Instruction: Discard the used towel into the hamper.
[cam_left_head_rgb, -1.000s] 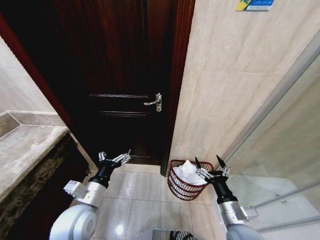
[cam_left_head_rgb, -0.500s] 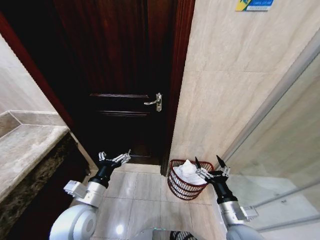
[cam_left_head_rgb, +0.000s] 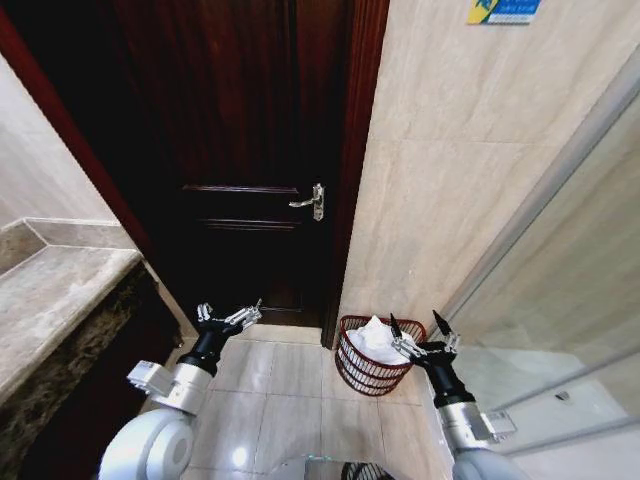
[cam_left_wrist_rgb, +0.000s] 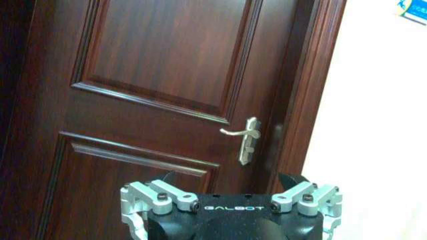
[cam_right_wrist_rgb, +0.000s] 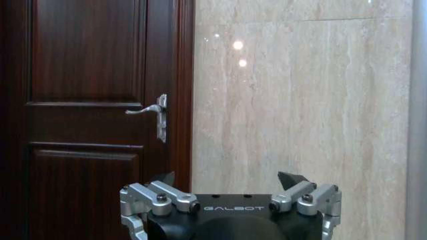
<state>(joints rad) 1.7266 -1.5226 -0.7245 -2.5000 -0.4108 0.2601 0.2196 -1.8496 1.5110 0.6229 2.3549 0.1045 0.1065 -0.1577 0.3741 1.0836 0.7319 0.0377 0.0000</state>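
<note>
I see my left tool (cam_left_head_rgb: 230, 317) and right tool (cam_left_head_rgb: 420, 331): silver screwed finger links, black "GALBOT"-marked bodies, glossy grey arm shells.

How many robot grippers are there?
2. The left gripper hangs open before the dark door; the right gripper hangs open by the hamper.

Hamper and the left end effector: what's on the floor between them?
Bare floor tiles, seen in the head view, separate the hamper from the left end effector.
</note>
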